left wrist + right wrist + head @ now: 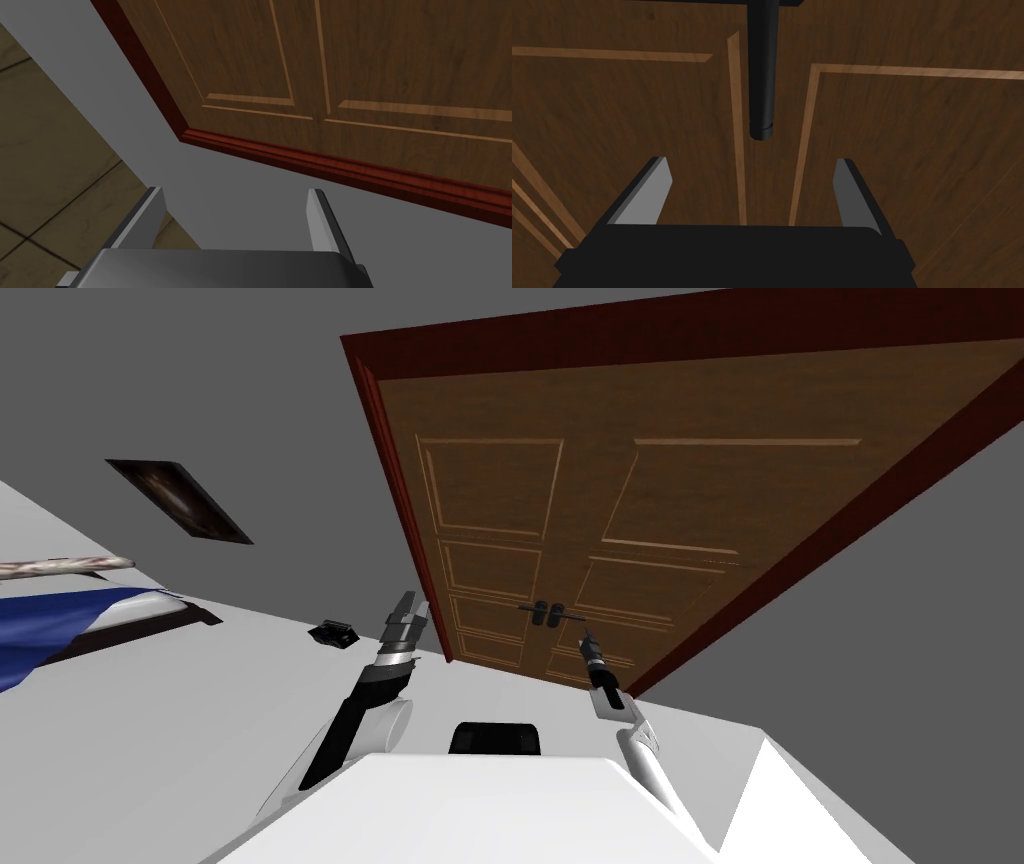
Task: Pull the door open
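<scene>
Right gripper (pixel 752 161) is holding its two thin, light grey blade fingers (pixel 654 192) spread wide, pinching nothing. It is pointing straight at the brown wood-grain panelled door (pixel 912 150), close up. The black cylindrical lever handle (pixel 762 75) is reaching toward the gap between the fingers. Its smooth rounded end is lying beyond the fingertips, not between them, and nothing is touching it. Lighter raised mouldings are running along the panel edges on either side of the handle.

In the head view the handle is standing out low on the door, on the strip between the two columns of rectangular panels. The right gripper is sitting just beside the handle's free end. The door is sitting inside a dark red moulded frame (pixel 385 468).

Left gripper (pixel 235 190) is likewise holding its fingers spread and gripping nothing. It is facing a corner of the frame where the ribbed red trim is meeting a matte grey wall (pixel 75 65); a tan tiled surface (pixel 45 165) is showing past the wall's edge. In the head view this gripper is hovering beside the frame's left edge, apart from the door.

Further left, a small black object (pixel 333 633) is lying on the pale floor, a bed with a blue cover (pixel 50 633) is showing beyond it, and a dark rectangular picture (pixel 180 498) is hanging on the wall.
</scene>
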